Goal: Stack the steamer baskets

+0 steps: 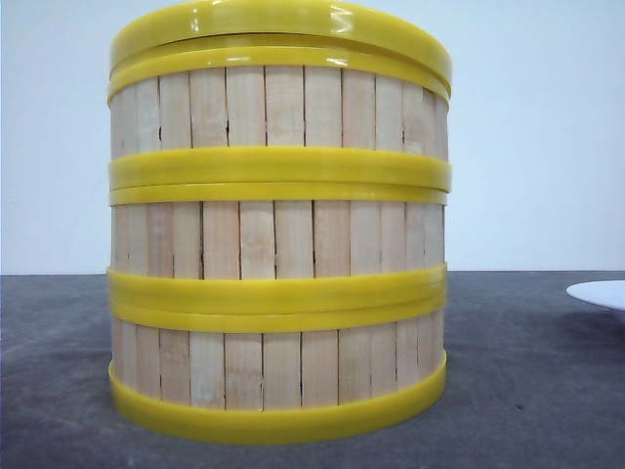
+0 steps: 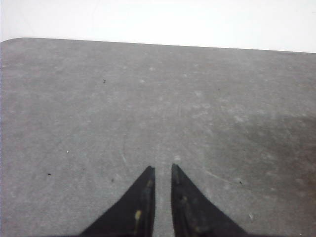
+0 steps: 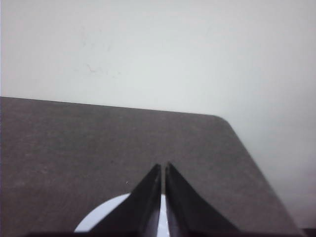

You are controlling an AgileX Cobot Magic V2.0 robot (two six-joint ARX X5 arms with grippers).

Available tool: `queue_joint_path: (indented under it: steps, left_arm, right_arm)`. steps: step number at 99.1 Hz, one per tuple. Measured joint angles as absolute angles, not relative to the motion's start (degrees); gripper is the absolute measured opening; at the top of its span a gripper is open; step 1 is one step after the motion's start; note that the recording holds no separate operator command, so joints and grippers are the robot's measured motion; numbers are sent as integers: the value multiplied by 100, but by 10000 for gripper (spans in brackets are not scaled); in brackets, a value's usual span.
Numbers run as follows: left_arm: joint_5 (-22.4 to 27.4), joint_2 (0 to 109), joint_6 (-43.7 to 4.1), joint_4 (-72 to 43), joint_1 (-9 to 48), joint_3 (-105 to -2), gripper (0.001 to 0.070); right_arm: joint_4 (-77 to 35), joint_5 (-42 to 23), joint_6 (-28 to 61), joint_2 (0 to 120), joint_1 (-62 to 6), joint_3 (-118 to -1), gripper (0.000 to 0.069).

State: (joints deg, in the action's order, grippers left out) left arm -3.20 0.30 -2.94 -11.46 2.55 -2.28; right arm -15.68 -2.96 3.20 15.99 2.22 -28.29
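The three steamer baskets (image 1: 278, 244) stand stacked one on another in a single upright column on the dark grey bench (image 1: 527, 391), close before the front camera. A flat yellow-rimmed lid (image 1: 283, 24) sits on top of the column. At the right edge of the front view, part of a white plate (image 1: 601, 293) lies on the bench, apart from the stack.

The left gripper (image 2: 163, 170) hangs over bare bench with its two dark fingers (image 2: 140, 202) drawn nearly together, only a thin slit between the tips, and nothing between them. No basket shows anywhere around it in its wrist view, so how the stack lies from this gripper cannot be told.

The right gripper (image 3: 163, 167) has its fingers (image 3: 143, 202) pressed almost closed as well, holding nothing. The white plate lies just beneath and behind its fingertips. The stack is out of this wrist view too, so neither gripper is touching the baskets.
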Motion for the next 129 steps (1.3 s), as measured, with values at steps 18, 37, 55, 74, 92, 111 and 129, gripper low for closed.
queue_joint_path:
  steps: [18,37,55,74,92,111,129]
  left_arm:
    - [-320,30,-294,-1146,255,-228,32]
    - [-320,30,-294,-1146,255,-228,32]
    - [-320,30,-294,-1146,255,-228,32]
    - [-320,30,-294,-1146,255,-228,32]
    - [-320,30,-294,-1146,255,-228,32]
    - [-320,30,-294,-1146,255,-228,32]
    - [-320,30,-294,-1146,255,-228,32]
  right_arm:
    - [-886,-298,-152,954,276,-1474,10]
    - [-744,-298,-399,561,274,-829,10]
    - [-659,-296,-429,368,276,-499,10]
    - [-661,-207,-423,152,274,-191,10]
    - [-838,-12,-279,25,268,-82,10]
    - [-829,-3,-220,25,268,-82,10]
    - [-770,-3,-235,25,268,-82,10]
